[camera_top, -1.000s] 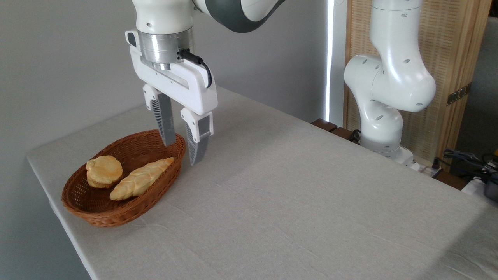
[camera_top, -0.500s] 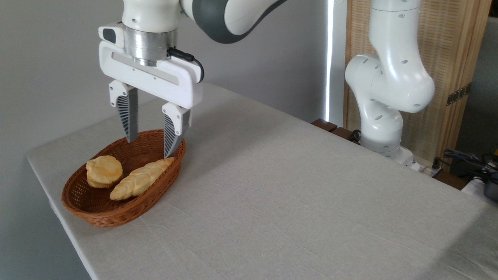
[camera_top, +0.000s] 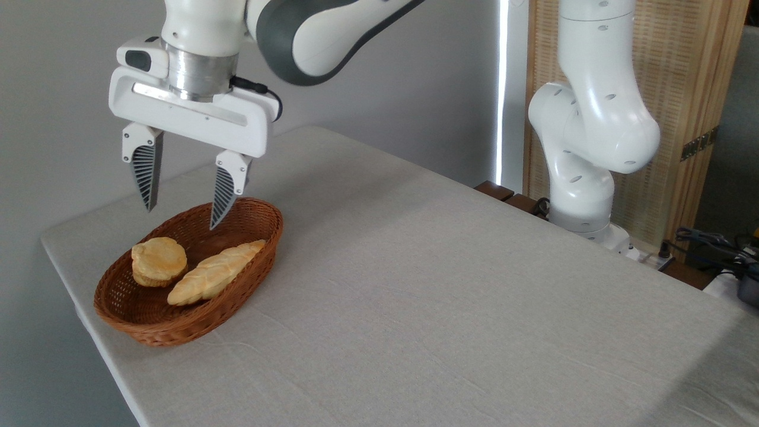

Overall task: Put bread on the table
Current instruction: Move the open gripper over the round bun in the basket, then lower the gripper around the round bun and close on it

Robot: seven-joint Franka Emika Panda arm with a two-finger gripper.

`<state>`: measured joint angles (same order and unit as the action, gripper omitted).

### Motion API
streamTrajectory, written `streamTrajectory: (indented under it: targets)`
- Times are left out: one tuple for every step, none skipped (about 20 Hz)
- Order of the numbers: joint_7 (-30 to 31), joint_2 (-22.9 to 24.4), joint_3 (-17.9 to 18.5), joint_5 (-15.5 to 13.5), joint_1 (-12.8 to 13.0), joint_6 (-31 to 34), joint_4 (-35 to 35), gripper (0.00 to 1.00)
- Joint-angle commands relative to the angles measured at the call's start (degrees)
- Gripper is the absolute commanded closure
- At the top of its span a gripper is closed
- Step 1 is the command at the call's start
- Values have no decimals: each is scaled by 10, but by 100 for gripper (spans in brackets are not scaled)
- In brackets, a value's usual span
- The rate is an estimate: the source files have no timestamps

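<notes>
The bread (camera_top: pixel 159 261), a small round golden bun with a browned top, lies in the left half of a brown wicker basket (camera_top: pixel 178 332). That basket stands on the grey-beige table (camera_top: pixel 450 296) near its left end. My gripper (camera_top: pixel 181 216) hangs open above the basket's far rim, fingers pointing down, a short way above and behind the bun. Nothing is between the fingers (camera_top: pixel 223 198).
A long pale braided loaf (camera_top: pixel 216 273) lies beside the bun in the basket, to its right. The arm's white base (camera_top: pixel 587 178) stands at the table's far right edge, with cables (camera_top: pixel 711 243) and a wooden screen (camera_top: pixel 682 89) behind it.
The gripper has moved left, from over the basket's right rim to above its far left part. It turned a good way and its fingers stayed open.
</notes>
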<state>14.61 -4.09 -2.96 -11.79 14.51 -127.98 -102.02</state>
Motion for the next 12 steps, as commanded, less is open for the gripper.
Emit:
streamTrajectory:
  targets:
    - [59, -20, -13, -11, 0, -53, -6, 0]
    - [76, -21, -13, -15, 1, -65, -12, 0]
    - [89, -23, -14, -21, 1, -81, -19, 0]
    - [94, -23, -14, -31, 5, -103, -29, 0]
    - [96, -23, -14, -46, 12, -125, -39, 0]
    - [99, -24, -14, -62, 12, -144, -49, 0]
    - [100, -26, -14, -74, 13, -161, -59, 0]
    - [102, -26, -14, -84, 17, -172, -66, 0]
    - [102, -28, -14, -95, 25, -178, -71, 0]
    - [102, -31, -14, -110, 26, -185, -75, 0]
    - [102, -34, -14, -130, 26, -197, -79, 0]
    - [102, -37, -14, -146, 26, -206, -83, 0]
